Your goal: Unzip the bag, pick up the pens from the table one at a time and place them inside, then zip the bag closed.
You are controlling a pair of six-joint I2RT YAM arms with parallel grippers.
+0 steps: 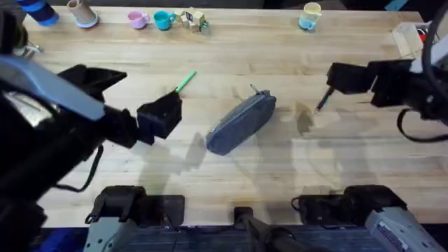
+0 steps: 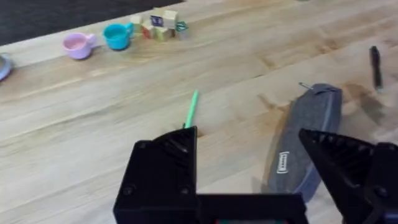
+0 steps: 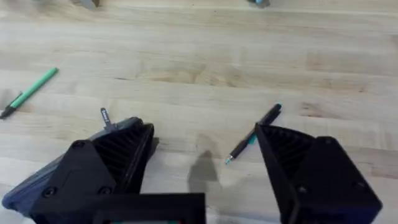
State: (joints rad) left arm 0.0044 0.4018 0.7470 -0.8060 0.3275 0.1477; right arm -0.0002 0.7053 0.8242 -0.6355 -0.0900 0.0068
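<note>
On the table [image 1: 231, 182], my bag [image 1: 241, 123] lies in the middle, looking zipped. Green pen [image 1: 185, 82] at ten o'clock, dark pen [image 1: 323, 99] at three. Both grippers [image 1: 162, 115] [image 1: 341, 77] gape, empty. Nothing done yet.

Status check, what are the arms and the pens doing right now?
Both grippers open, empty. Bag on table, zipper state unclear. Green pen and dark pen on table. Nothing blocking.
</note>
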